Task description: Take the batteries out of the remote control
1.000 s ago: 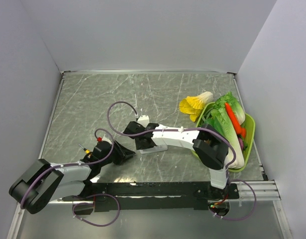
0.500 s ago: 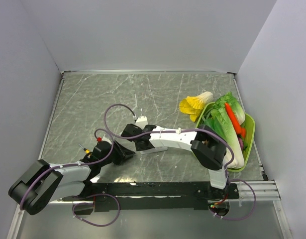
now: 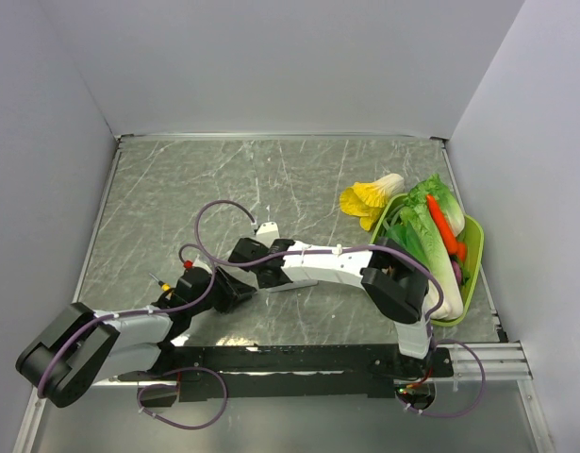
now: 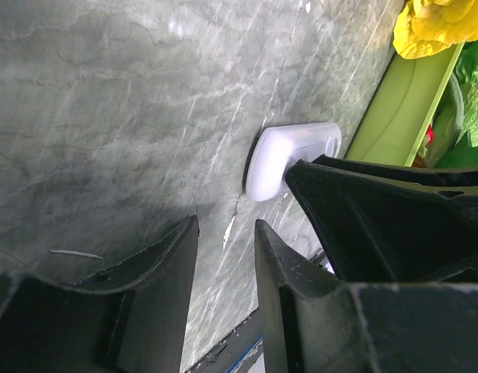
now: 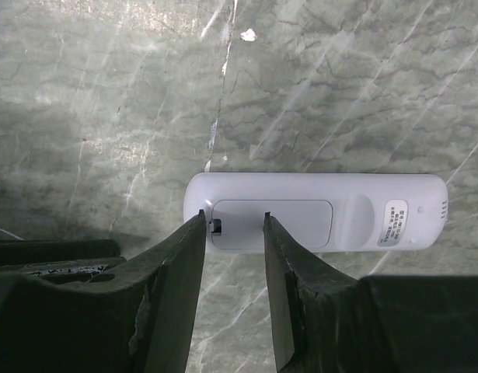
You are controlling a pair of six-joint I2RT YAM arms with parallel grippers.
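Remote control (image 5: 316, 211): back-up on desk (image 5: 106, 93), cover (image 5: 293, 225) closed.
Batteries: none out.
Right gripper (image 5: 234, 221): narrowly apart at cover.
Left gripper (image 4: 225, 233): apart, empty.

A grey-green marbled worktop (image 3: 176, 189) is seen. The remote control (image 5: 316, 210) is laid flat on it, back upward, just toward 6 o'clock from centre. A lime-green tray (image 3: 474, 255) of vegetables is set at 3 o'clock, and a yellow leafy vegetable (image 3: 365, 198) is placed at the tray's 11 o'clock corner.
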